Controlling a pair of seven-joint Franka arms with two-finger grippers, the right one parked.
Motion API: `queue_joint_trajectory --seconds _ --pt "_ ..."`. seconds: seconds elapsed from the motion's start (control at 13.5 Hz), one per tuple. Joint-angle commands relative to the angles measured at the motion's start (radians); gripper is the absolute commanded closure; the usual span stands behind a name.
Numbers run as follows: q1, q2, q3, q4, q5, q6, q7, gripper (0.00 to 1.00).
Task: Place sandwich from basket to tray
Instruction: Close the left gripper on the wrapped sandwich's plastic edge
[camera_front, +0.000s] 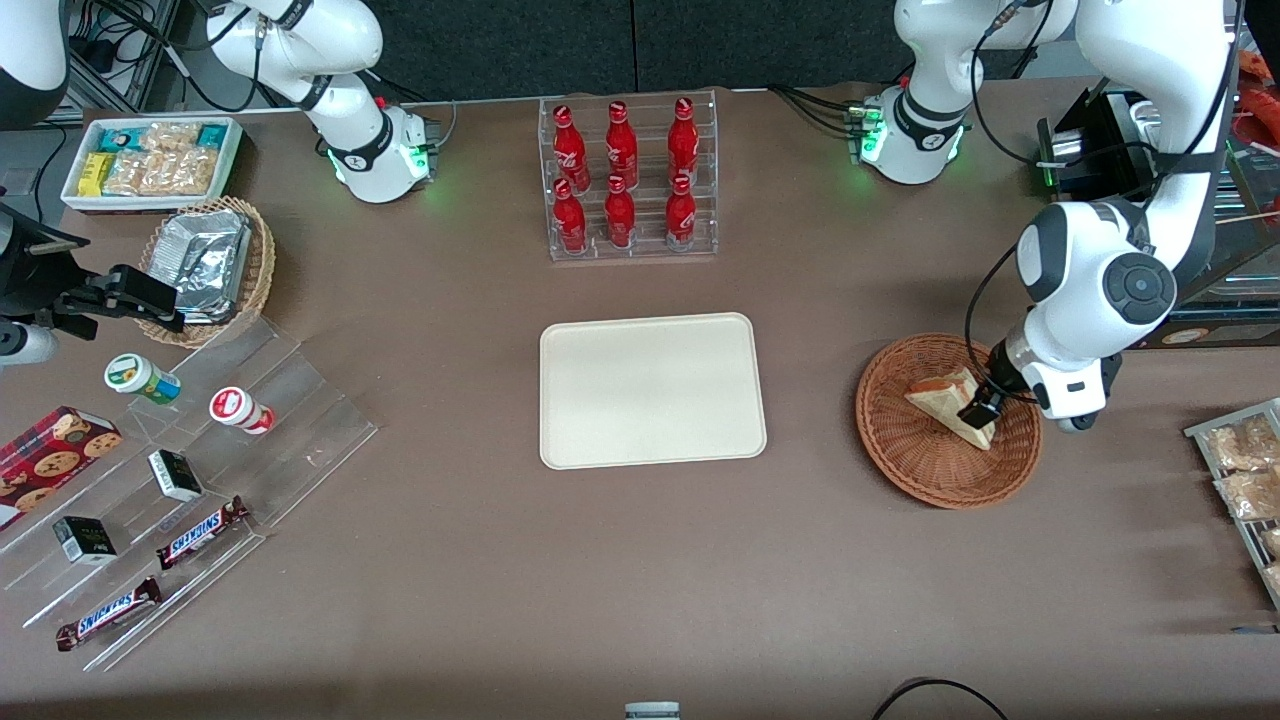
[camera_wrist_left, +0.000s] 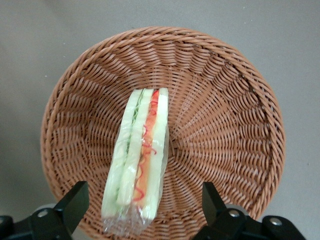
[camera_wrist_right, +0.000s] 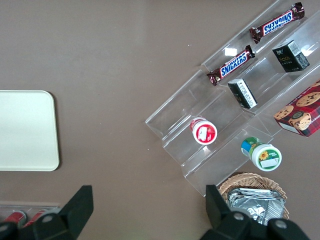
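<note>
While the sandwich (camera_wrist_left: 137, 160) lies in the basket (camera_wrist_left: 227, 100) near the table's working-arm end, the gripper (camera_wrist_left: 142, 210) hovers over it, fingers spread wide, tray (camera_front: 652, 389) bare.

— How is the scene lit?
— Even, diffuse overhead light is seen; only soft, short shadows are cast beneath the basket (camera_front: 946, 420) and the tray (camera_front: 651, 391).
— Any glare?
— Highlights are caught on the sandwich (camera_wrist_left: 138, 161) wrap, where the open gripper (camera_wrist_left: 144, 210) hangs above it.
— And sharpness?
— The wicker is rendered crisply; the near fingers (camera_wrist_left: 72, 206) are slightly softened.
</note>
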Motion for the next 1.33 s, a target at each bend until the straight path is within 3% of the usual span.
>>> queue_joint_trajectory --seconds 0.0,0.81,0.89,0.96,1.26 --pt "-0.007 0.025 -0.002 -0.004 -0.002 0.027 -0.057 0.00" --pt "-0.023 0.050 -0.002 -0.033 -0.001 0.020 -0.075 0.02" --pt "-0.023 0.056 -0.002 -0.033 -0.001 0.024 -0.075 0.16" --pt "-0.023 0.056 -0.002 -0.035 0.003 0.027 -0.075 0.46" --pt "-0.040 0.062 -0.002 -0.033 0.006 0.027 -0.077 0.92"
